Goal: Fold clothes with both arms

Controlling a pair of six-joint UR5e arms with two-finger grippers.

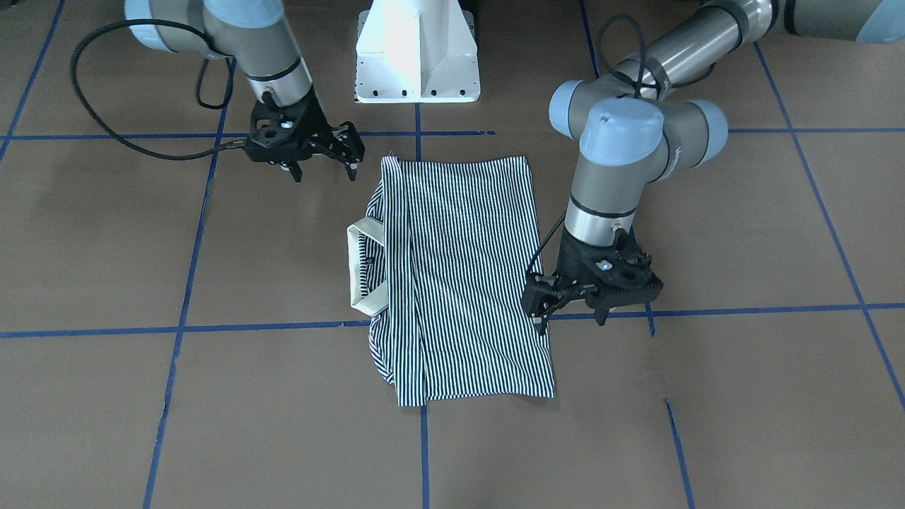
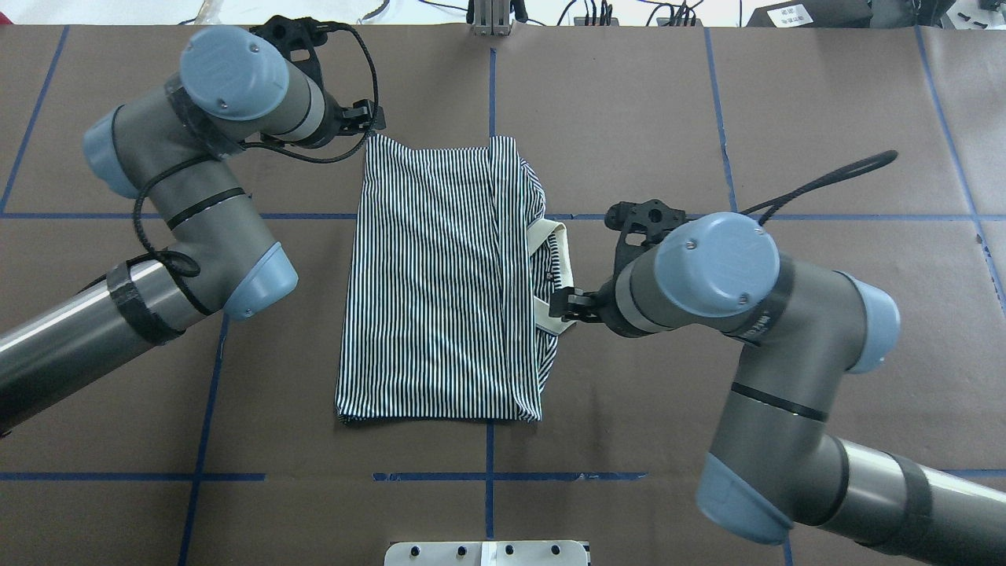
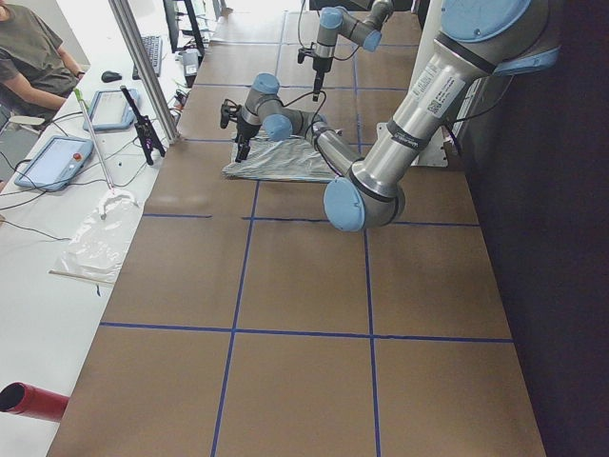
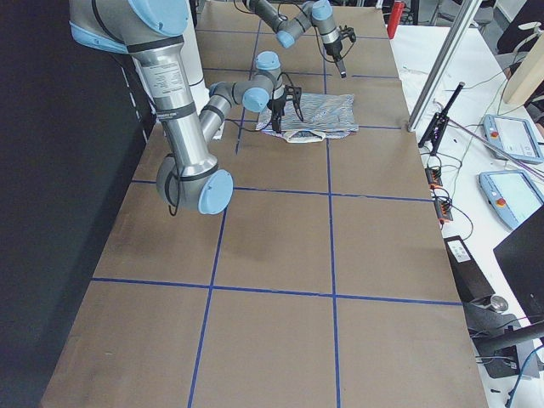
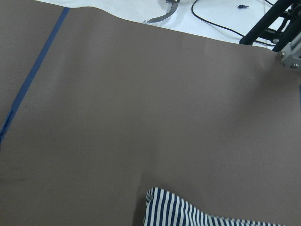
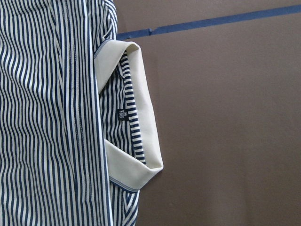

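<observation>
The striped polo shirt lies flat on the brown table, its sides folded in to a rough rectangle. Its cream collar points toward my right arm. My left gripper hangs open and empty just above the shirt's far corner on the hem side; its wrist view shows that corner, bare table and some of the white bench beyond. Beside the collar, my right gripper hovers open with nothing between its fingers. The right wrist view looks straight down on the collar and its small neck label.
The white pedestal base stands at the robot's side of the table. Blue tape lines cross the brown surface. Beyond the far edge, a white bench holds teach pendants, cables and a metal post, with a seated person.
</observation>
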